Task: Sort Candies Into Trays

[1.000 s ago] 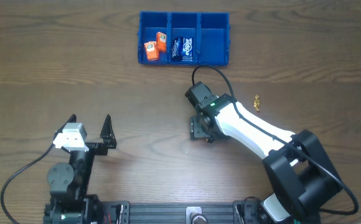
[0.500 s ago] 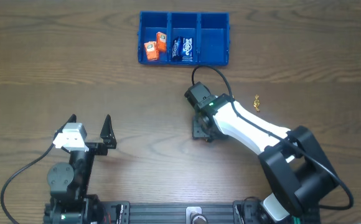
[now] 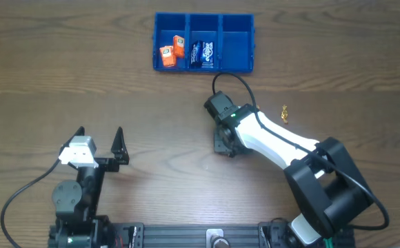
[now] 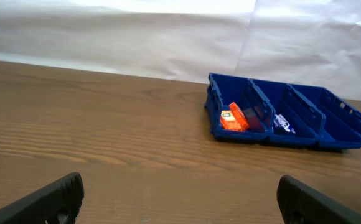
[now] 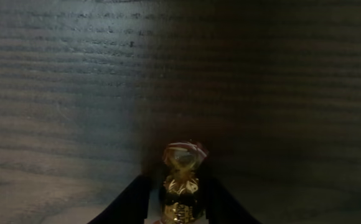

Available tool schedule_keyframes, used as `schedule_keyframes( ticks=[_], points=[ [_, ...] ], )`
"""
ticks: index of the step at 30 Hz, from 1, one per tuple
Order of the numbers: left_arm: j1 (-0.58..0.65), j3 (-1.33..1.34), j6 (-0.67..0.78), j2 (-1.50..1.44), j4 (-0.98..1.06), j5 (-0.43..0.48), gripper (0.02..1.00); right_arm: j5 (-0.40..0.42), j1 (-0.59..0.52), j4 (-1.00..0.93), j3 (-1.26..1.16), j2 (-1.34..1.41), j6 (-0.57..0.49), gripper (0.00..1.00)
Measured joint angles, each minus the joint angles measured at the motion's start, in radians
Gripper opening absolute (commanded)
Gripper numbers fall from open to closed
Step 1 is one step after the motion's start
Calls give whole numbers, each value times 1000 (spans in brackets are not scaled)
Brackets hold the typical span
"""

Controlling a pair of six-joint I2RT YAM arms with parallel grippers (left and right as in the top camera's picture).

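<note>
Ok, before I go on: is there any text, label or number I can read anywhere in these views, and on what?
Nothing here can be read.
orange boxes: a small pale label patch, too small to read.
dark blue packet: white print, too blurred to read.
gold-wrapped candy: no print that I can see.
blue tray: no label or number visible.

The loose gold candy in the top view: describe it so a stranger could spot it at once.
Start at the blue tray, then come nearer past its right end to the right arm. The loose gold candy lies alone on the wood beside that arm, outside the tray.
</note>
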Motion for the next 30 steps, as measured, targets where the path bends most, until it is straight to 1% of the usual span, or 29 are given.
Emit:
schedule_keyframes(
  ticks=[11, 27, 30],
  points=[
    [0, 0, 0, 0, 0, 0, 998, 0, 0, 7, 0, 0, 0, 224],
    [0, 0, 0, 0, 0, 0, 998, 0, 0, 25, 0, -2, 2, 194],
    [0, 0, 0, 0, 0, 0, 998, 1, 0, 3, 6, -19, 0, 189]
  ],
)
